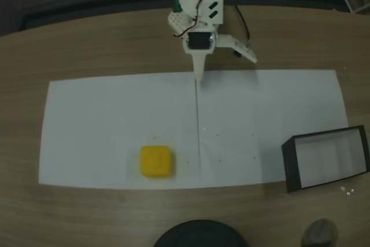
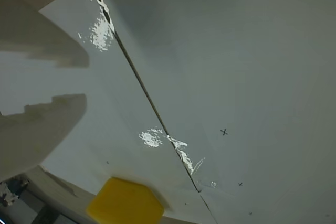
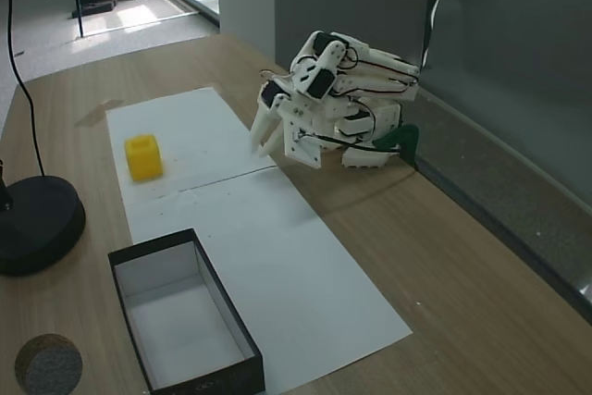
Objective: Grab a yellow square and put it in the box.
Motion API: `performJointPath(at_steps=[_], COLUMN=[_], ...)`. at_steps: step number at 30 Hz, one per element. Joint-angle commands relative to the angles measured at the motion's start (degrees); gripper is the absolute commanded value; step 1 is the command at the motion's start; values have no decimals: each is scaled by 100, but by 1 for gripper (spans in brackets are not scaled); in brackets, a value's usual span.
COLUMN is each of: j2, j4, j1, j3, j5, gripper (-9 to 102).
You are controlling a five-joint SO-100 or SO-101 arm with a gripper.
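Closest to my wrist camera are my own pale fingers [image 2: 37, 124], blurred at the left edge with a gap between them, so my gripper [image 3: 262, 147] is open and holds nothing. It hangs just above the white paper [image 1: 260, 120], at the far edge nearest my folded arm, tips pointing down. I judge this a starting pose: the arm is tucked back against its base, but the reach has begun.

Paper covers the middle of the wooden table [image 3: 444, 256], probably to mark a plain work area; a seam runs down its middle.

My target, the yellow square [image 1: 156, 161], sits on the paper near its front edge in a fixed view, left of the seam and well apart from my fingertips. In the wrist view it [image 2: 126, 203] shows at the bottom edge, ahead of my fingers.

An open box [image 1: 327, 159] stands at the paper's right end in that fixed view, far from the square, empty with its pale floor showing.
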Motion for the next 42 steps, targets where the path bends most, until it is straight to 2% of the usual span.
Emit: performJointPath(at_steps=[1,6,11,14,18,24,30,35,42], j2=[132,88,-26,-633,-2232,-5247,-7875,-9940,-12041], j4=[-290,-536,-527,-536,-431,316,853,1670,2364], j1=[220,501,519,519,527,519,800,817,861], j3=[-360,-1020,-2145,-2566,-3278,-5335,-7453,-9114,-11145], j5=[-18,-26,-448,-791,-861,-800,-589,-562,-554], gripper=[15,30,30,31,31,42,43,43,43])
